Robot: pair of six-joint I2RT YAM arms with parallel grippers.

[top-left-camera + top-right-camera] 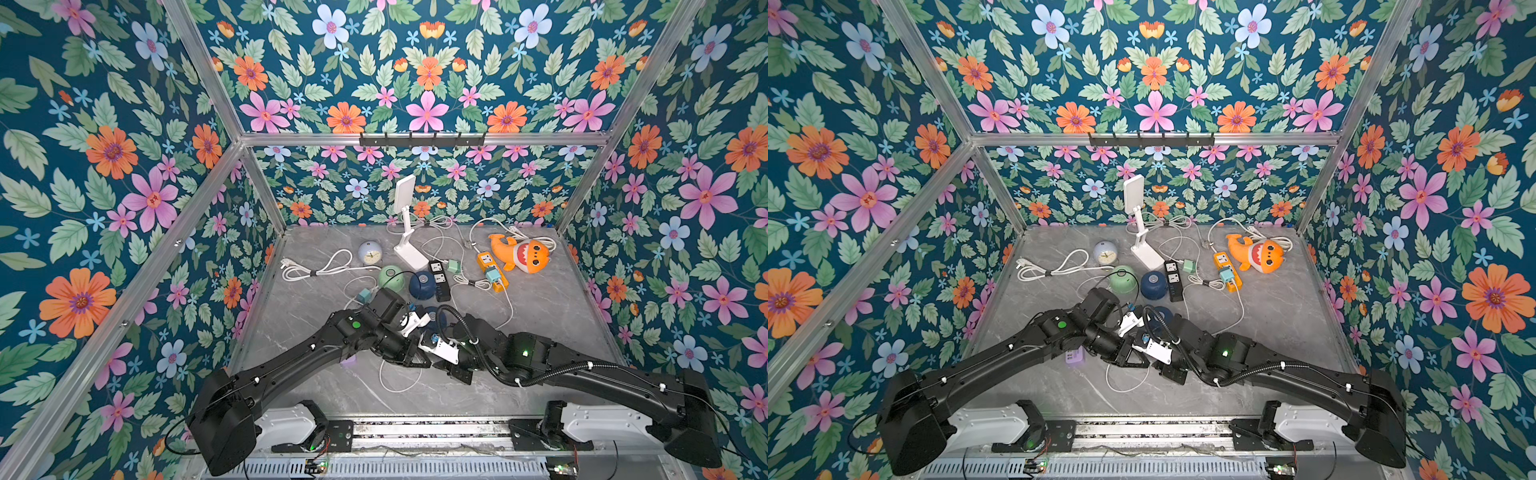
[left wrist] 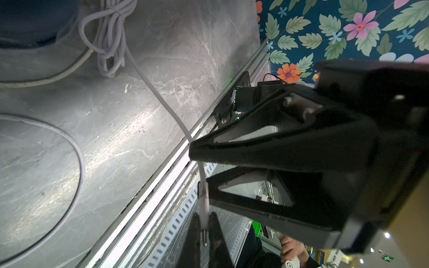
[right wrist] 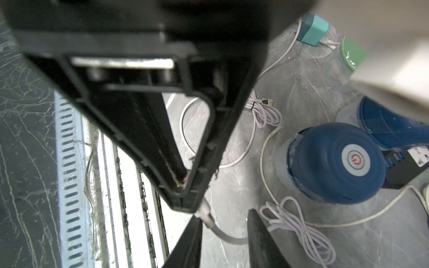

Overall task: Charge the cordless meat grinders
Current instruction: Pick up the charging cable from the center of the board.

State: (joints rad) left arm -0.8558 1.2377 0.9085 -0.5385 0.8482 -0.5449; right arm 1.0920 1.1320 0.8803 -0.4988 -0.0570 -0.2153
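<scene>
left claw (image 2: 205,229) clenched on the plug (image 2: 204,206), whose metal tip points back into the claw, away from the navy grinder (image 3: 334,162) standing just beyond. right claw (image 3: 224,229) released, straddling the cable (image 3: 228,237); it looks the nearer to the grinder.

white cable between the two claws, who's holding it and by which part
The left claw is shut on the white cable at its plug end, metal tip poking out. The right claw only straddles it just behind, jaws apart.

Alarm clock (image 1: 370,252), white lamp (image 1: 411,255), orange shark plush (image 1: 521,253).
</scene>
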